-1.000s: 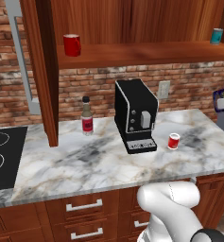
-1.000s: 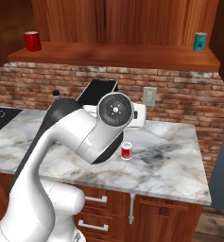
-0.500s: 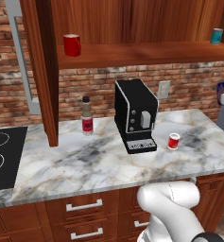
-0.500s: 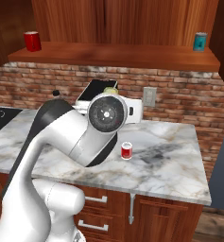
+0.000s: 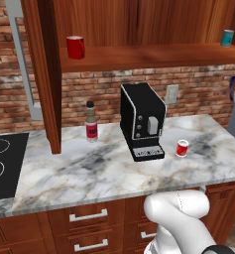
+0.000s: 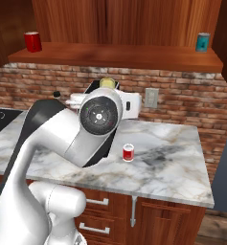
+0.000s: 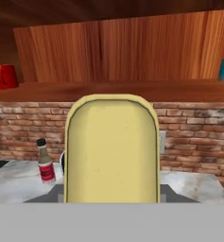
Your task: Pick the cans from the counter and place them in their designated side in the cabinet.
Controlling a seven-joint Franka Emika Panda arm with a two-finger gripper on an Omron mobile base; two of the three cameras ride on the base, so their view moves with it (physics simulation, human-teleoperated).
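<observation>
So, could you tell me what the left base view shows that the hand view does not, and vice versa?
Left base view: the black coffee machine, the small red can on the counter and the drawers. Hand view: a yellow can close up before the camera. Both: the red mug and teal can on the shelf, the bottle and the brick wall.

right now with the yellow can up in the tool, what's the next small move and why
Probably ease the yellow can forward and slightly up toward the shelf: its top looks about level with the plank, not yet over it.
</observation>
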